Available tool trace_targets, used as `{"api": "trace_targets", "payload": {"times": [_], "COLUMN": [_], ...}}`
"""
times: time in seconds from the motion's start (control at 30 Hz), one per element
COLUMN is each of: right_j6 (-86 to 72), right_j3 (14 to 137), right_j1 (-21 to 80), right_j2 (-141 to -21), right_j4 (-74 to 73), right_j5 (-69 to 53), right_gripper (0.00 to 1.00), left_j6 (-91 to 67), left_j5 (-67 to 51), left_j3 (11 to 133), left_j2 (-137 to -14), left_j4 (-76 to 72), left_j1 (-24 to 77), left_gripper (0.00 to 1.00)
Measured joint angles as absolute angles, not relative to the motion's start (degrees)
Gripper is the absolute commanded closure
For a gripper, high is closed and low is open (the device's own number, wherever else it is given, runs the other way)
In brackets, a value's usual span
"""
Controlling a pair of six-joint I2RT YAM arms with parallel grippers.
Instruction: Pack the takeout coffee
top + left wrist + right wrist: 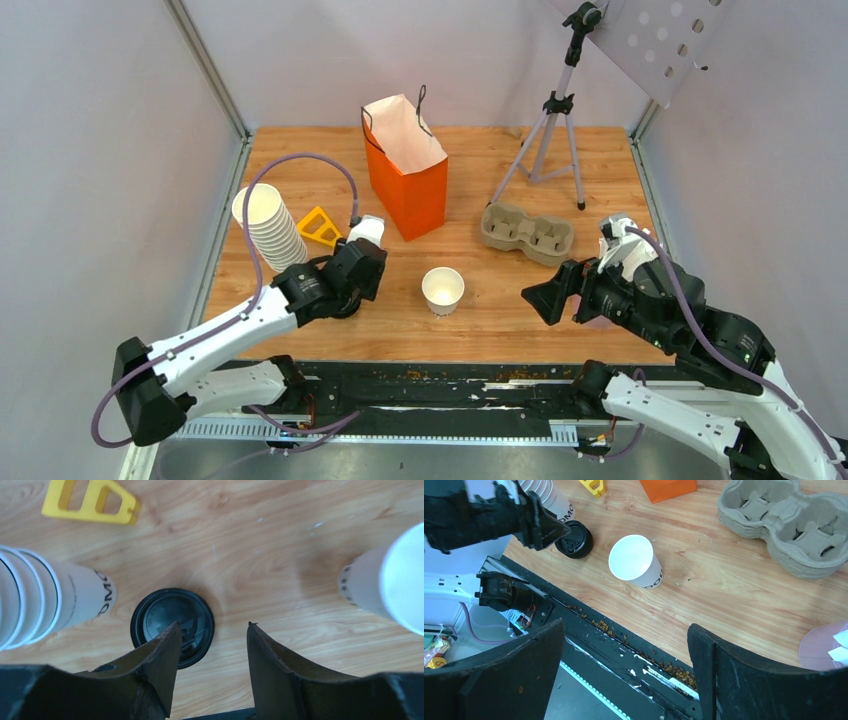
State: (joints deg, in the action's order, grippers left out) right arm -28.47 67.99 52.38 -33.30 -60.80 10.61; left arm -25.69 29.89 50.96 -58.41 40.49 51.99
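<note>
No lidded cup shows. A lone white paper cup without a lid stands at mid-table; it also shows in the left wrist view and the right wrist view. A loose black lid lies flat on the wood beside the cup stack, and shows in the right wrist view. My left gripper is open and empty just above the lid, its left finger over the lid's near left part. My right gripper is open and empty over the table's near edge, right of the cup. The orange paper bag stands open at the back.
A leaning stack of lidless white cups and a yellow plastic piece lie at the left. A cardboard cup carrier sits right of the bag, with a tripod behind it. A pink disc lies at the right.
</note>
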Motion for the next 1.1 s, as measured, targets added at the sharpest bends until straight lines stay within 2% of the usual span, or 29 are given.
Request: {"api": "trace_targets", "payload": {"times": [0.13, 0.27, 0.47, 0.97, 1.1], "right_j6": [-28.5, -28.5, -28.7, -29.3, -29.3], "right_j3": [68.3, 69.0, 68.9, 67.9, 67.9], "right_j1": [52.4, 52.4, 52.4, 52.4, 52.4], "right_j2": [-34.0, -34.5, -34.6, -35.0, -35.0], "right_j4": [-60.6, -60.3, -59.0, -58.1, -58.0], "right_j5": [10.4, 10.3, 9.7, 9.7, 9.7], "right_gripper": [0.09, 0.09, 0.10, 0.10, 0.10], "left_j6": [-26.7, -26.7, -26.2, -24.0, -23.7], "left_j5": [28.1, 25.5, 23.2, 20.5, 20.5], "left_j3": [46.1, 42.2, 41.8, 39.7, 39.7], "left_j2": [-60.8, -63.0, -64.9, -70.9, -71.0], "left_j4": [39.9, 38.0, 34.3, 29.7, 29.7], "left_j1": [47.8, 44.0, 43.9, 43.9, 43.9], "left_gripper": [0.48, 0.48, 0.51, 0.73, 0.74]}}
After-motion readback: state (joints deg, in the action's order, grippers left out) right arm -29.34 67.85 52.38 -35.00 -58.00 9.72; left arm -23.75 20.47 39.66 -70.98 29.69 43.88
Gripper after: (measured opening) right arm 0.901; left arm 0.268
